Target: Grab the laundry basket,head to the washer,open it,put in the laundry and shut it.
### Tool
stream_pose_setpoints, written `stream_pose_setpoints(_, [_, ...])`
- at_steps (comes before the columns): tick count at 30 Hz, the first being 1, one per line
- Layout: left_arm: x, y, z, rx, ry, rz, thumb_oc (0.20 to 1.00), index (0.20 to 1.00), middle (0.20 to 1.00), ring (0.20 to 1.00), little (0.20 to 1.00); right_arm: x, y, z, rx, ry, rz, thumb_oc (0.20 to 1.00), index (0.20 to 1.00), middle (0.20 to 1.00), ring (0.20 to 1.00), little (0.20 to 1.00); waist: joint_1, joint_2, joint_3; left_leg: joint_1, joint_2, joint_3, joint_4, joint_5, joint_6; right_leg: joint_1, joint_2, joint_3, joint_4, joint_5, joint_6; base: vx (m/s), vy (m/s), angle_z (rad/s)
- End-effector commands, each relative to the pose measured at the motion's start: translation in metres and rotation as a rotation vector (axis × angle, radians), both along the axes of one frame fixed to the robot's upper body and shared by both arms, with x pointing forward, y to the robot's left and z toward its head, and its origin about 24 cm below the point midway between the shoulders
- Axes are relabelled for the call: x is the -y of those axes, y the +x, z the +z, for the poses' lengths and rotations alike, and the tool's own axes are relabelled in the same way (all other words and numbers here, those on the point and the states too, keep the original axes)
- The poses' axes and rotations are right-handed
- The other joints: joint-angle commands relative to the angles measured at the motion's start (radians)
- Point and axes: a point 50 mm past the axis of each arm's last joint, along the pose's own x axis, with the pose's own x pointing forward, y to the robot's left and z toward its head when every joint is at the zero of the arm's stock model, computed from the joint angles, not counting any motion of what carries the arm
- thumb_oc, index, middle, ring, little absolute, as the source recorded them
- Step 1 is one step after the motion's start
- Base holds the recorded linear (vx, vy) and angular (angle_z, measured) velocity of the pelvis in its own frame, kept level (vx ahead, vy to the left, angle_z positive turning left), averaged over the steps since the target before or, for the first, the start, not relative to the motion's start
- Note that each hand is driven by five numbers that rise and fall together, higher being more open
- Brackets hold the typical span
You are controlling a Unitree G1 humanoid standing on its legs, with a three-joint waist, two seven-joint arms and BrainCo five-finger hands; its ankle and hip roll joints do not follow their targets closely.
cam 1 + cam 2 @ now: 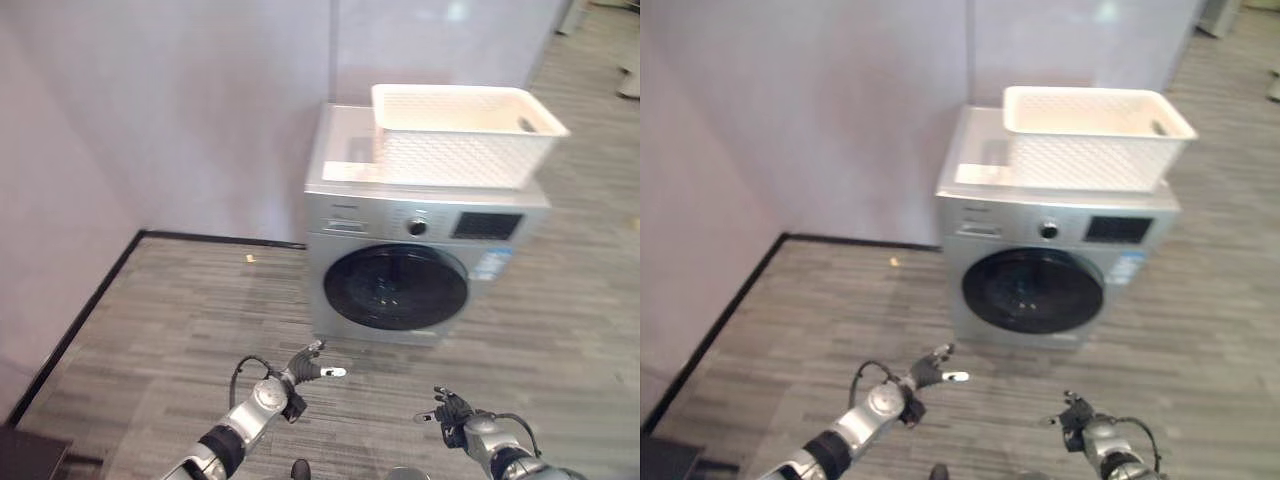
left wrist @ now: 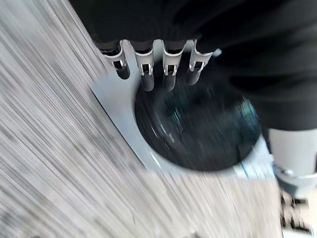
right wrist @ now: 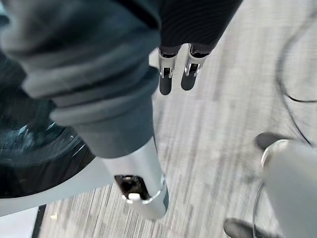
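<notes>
Both hands, the left hand (image 1: 305,372) and the right hand (image 1: 449,408), are being held relaxed and empty well above the floor, since the laundry basket (image 1: 462,133) is being supported atop the closed washer (image 1: 400,285) beyond.

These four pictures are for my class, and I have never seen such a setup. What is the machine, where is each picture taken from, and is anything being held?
It is a humanoid robot with two arms. Two pictures come from cameras in its head, looking down; the other two come from cameras on each wrist. Ahead stands a silver washing machine, its round dark door closed, with a white laundry basket on top. The left hand and right hand hang well above the wooden floor, fingers straight. Neither holds anything.
</notes>
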Motion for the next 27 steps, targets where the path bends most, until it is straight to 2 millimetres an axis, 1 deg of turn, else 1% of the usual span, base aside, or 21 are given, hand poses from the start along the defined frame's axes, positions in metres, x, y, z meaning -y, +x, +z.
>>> stream_pose_setpoints(1, [0.010, 0.003, 0.017, 0.065, -0.077, -0.057, 1.000, 1.000, 1.000, 1.000, 1.000, 0.039, 0.016, 0.027, 0.041, -0.108, -0.048, 1.000, 1.000, 1.000, 1.000, 1.000, 0.006, 0.041, 0.045, 0.174, -0.025, -0.125, 0.060, -0.246, -0.049, 0.005, -0.054, 0.094, -0.261, 0.183, 0.033, 0.28, -0.242, 0.74])
stream_pose_setpoints(2, [0.009, 0.002, 0.019, 0.074, -0.075, -0.077, 1.000, 1.000, 1.000, 1.000, 1.000, 0.056, 0.012, 0.033, 0.024, -0.141, -0.084, 1.000, 1.000, 1.000, 1.000, 1.000, 0.011, 0.035, 0.055, 0.187, -0.032, -0.178, 0.074, -0.269, -0.058, -0.023, -0.086, 0.145, -0.338, 0.230, 0.050, 0.29, -0.244, 0.90])
stream_pose_setpoints(3, [0.010, 0.002, 0.019, 0.074, -0.076, -0.078, 1.000, 1.000, 1.000, 1.000, 1.000, 0.057, 0.012, 0.033, 0.024, -0.142, -0.084, 1.000, 1.000, 1.000, 1.000, 1.000, 0.006, 0.039, 0.057, 0.188, -0.030, -0.184, 0.077, -0.272, -0.058, -0.014, -0.085, 0.136, -0.346, 0.232, 0.050, 0.27, -0.281, 1.24])
stream_pose_setpoints(4, [0.008, 0.003, 0.020, 0.083, -0.072, -0.083, 1.000, 1.000, 1.000, 1.000, 1.000, 0.067, 0.008, 0.036, 0.017, -0.161, -0.109, 1.000, 1.000, 1.000, 1.000, 1.000, 0.009, 0.034, 0.061, 0.197, -0.028, -0.212, 0.077, -0.279, -0.065, -0.028, -0.097, 0.148, -0.358, 0.250, 0.058, 0.18, -0.216, 1.45])
stream_pose_setpoints(5, [0.009, 0.002, 0.021, 0.083, -0.077, -0.091, 1.000, 1.000, 1.000, 1.000, 1.000, 0.073, 0.005, 0.039, 0.018, -0.174, -0.126, 1.000, 1.000, 1.000, 1.000, 1.000, 0.004, 0.032, 0.063, 0.206, -0.022, -0.238, 0.076, -0.284, -0.072, -0.022, -0.103, 0.140, -0.353, 0.260, 0.063, 0.35, -0.495, 1.71])
stream_pose_setpoints(6, [0.003, -0.001, 0.019, 0.077, -0.083, -0.073, 1.000, 1.000, 1.000, 1.000, 1.000, 0.084, -0.006, 0.038, -0.005, -0.193, -0.164, 1.000, 1.000, 1.000, 1.000, 1.000, 0.004, 0.014, 0.060, 0.227, -0.001, -0.277, 0.058, -0.290, -0.089, 0.001, -0.098, 0.121, -0.328, 0.266, 0.068, 0.26, -0.381, 1.53])
stream_pose_setpoints(7, [0.003, -0.001, 0.019, 0.077, -0.083, -0.073, 1.000, 1.000, 1.000, 1.000, 1.000, 0.084, -0.006, 0.038, -0.005, -0.193, -0.164, 1.000, 1.000, 1.000, 1.000, 1.000, 0.002, 0.014, 0.060, 0.227, -0.001, -0.279, 0.057, -0.289, -0.089, 0.001, -0.098, 0.120, -0.327, 0.266, 0.068, 0.29, -0.475, 1.19])
stream_pose_setpoints(8, [-0.001, -0.004, 0.017, 0.062, -0.099, -0.035, 1.000, 1.000, 1.000, 1.000, 1.000, 0.085, -0.006, 0.039, -0.002, -0.195, -0.180, 1.000, 1.000, 1.000, 1.000, 1.000, 0.002, 0.013, 0.049, 0.239, 0.033, -0.287, 0.040, -0.282, -0.102, -0.006, -0.080, 0.109, -0.305, 0.262, 0.069, 0.32, -0.479, 0.53])
stream_pose_setpoints(9, [-0.008, -0.014, 0.010, 0.021, -0.115, 0.007, 1.000, 1.000, 1.000, 1.000, 1.000, 0.090, -0.015, 0.037, -0.017, -0.201, -0.212, 1.000, 1.000, 1.000, 1.000, 1.000, -0.001, 0.020, 0.034, 0.251, 0.099, -0.296, 0.014, -0.244, -0.124, -0.002, -0.034, 0.101, -0.267, 0.229, 0.054, 0.32, -0.480, 0.22])
stream_pose_setpoints(10, [-0.008, -0.014, 0.010, 0.021, -0.114, 0.007, 1.000, 1.000, 1.000, 1.000, 1.000, 0.090, -0.015, 0.036, -0.017, -0.201, -0.212, 1.000, 1.000, 1.000, 1.000, 1.000, -0.001, 0.020, 0.033, 0.250, 0.100, -0.297, 0.013, -0.244, -0.124, -0.003, -0.034, 0.100, -0.266, 0.229, 0.054, 0.31, -0.546, 0.13])
stream_pose_setpoints(11, [-0.018, -0.020, 0.006, -0.001, -0.135, 0.064, 1.000, 1.000, 1.000, 1.000, 1.000, 0.093, -0.019, 0.036, -0.005, -0.192, -0.247, 1.000, 1.000, 1.000, 1.000, 1.000, -0.006, 0.033, 0.037, 0.223, 0.141, -0.285, 0.005, -0.173, -0.150, 0.001, 0.001, 0.082, -0.256, 0.203, 0.034, 0.17, -0.411, 0.54])
stream_pose_setpoints(12, [-0.023, -0.023, 0.004, -0.013, -0.135, 0.081, 1.000, 1.000, 1.000, 1.000, 1.000, 0.097, -0.020, 0.038, 0.002, -0.196, -0.262, 1.000, 1.000, 1.000, 1.000, 1.000, -0.012, 0.046, 0.035, 0.209, 0.170, -0.271, -0.008, -0.135, -0.165, -0.006, 0.021, 0.069, -0.249, 0.180, 0.024, 0.16, -0.410, 0.87])
stream_pose_setpoints(14, [-0.025, -0.026, 0.004, -0.015, -0.135, 0.081, 1.000, 1.000, 1.000, 1.000, 1.000, 0.099, -0.020, 0.040, 0.010, -0.197, -0.271, 1.000, 1.000, 1.000, 1.000, 1.000, -0.017, 0.048, 0.033, 0.190, 0.178, -0.258, -0.020, -0.113, -0.171, -0.016, 0.023, 0.063, -0.250, 0.175, 0.017, 0.04, -0.174, 0.60])
stream_pose_setpoints(16, [-0.031, -0.029, 0.005, -0.007, -0.125, 0.089, 1.000, 1.000, 1.000, 1.000, 1.000, 0.112, -0.017, 0.052, 0.040, -0.231, -0.287, 1.000, 1.000, 1.000, 1.000, 1.000, -0.021, 0.065, 0.047, 0.159, 0.207, -0.211, -0.045, -0.050, -0.180, -0.049, 0.041, 0.046, -0.224, 0.150, 0.002, 0.02, -0.269, 0.11])
stream_pose_setpoints(17, [-0.036, -0.029, 0.009, 0.005, -0.135, 0.098, 1.000, 1.000, 1.000, 1.000, 1.000, 0.127, -0.007, 0.072, 0.098, -0.272, -0.314, 1.000, 1.000, 1.000, 1.000, 1.000, -0.021, 0.078, 0.066, 0.121, 0.223, -0.159, -0.053, 0.003, -0.180, -0.076, 0.047, 0.038, -0.212, 0.137, -0.008, -0.02, -0.208, 0.17])
stream_pose_setpoints(18, [-0.036, -0.029, 0.009, 0.005, -0.136, 0.099, 1.000, 1.000, 1.000, 1.000, 1.000, 0.128, -0.006, 0.073, 0.099, -0.273, -0.313, 1.000, 1.000, 1.000, 1.000, 1.000, -0.020, 0.078, 0.062, 0.117, 0.223, -0.157, -0.056, 0.005, -0.180, -0.084, 0.047, 0.040, -0.208, 0.136, -0.008, -0.05, -0.173, 0.28])
stream_pose_setpoints(19, [-0.038, -0.029, 0.012, 0.015, -0.143, 0.105, 1.000, 1.000, 1.000, 1.000, 1.000, 0.137, 0.001, 0.088, 0.144, -0.291, -0.334, 1.000, 1.000, 1.000, 1.000, 1.000, -0.021, 0.085, 0.070, 0.095, 0.228, -0.116, -0.069, 0.021, -0.173, -0.100, 0.048, 0.034, -0.205, 0.128, -0.012, -0.01, -0.060, 0.31])
stream_pose_setpoints(24, [-0.038, -0.029, 0.012, 0.015, -0.143, 0.105, 1.000, 1.000, 1.000, 1.000, 1.000, 0.137, 0.001, 0.088, 0.144, -0.291, -0.334, 1.000, 1.000, 1.000, 1.000, 1.000, -0.020, 0.085, 0.069, 0.095, 0.228, -0.115, -0.069, 0.021, -0.172, -0.101, 0.048, 0.035, -0.205, 0.127, -0.013, -0.02, -0.039, 0.13])
stream_pose_setpoints(25, [-0.037, -0.023, 0.027, 0.079, -0.166, 0.076, 1.000, 1.000, 1.000, 1.000, 1.000, 0.176, 0.030, 0.169, 0.349, -0.410, -0.394, 1.000, 1.000, 1.000, 1.000, 1.000, -0.021, 0.124, 0.115, 0.034, 0.250, 0.055, -0.109, 0.087, -0.164, -0.164, 0.050, 0.016, -0.190, 0.102, -0.029, -0.14, -0.206, 0.12])
stream_pose_setpoints(26, [-0.035, -0.016, 0.032, 0.104, -0.171, 0.082, 1.000, 1.000, 1.000, 1.000, 1.000, 0.186, 0.035, 0.196, 0.413, -0.443, -0.413, 1.000, 1.000, 1.000, 1.000, 1.000, -0.024, 0.136, 0.127, 0.005, 0.250, 0.111, -0.127, 0.119, -0.169, -0.194, 0.047, 0.002, -0.184, 0.099, -0.038, -0.16, -0.249, 0.25])
stream_pose_setpoints(27, [-0.032, -0.011, 0.033, 0.113, -0.175, 0.084, 1.000, 1.000, 1.000, 1.000, 1.000, 0.190, 0.042, 0.218, 0.476, -0.455, -0.428, 1.000, 1.000, 1.000, 1.000, 1.000, -0.027, 0.144, 0.139, -0.002, 0.253, 0.144, -0.141, 0.139, -0.177, -0.209, 0.048, -0.011, -0.170, 0.085, -0.044, -0.06, -0.112, 0.62])
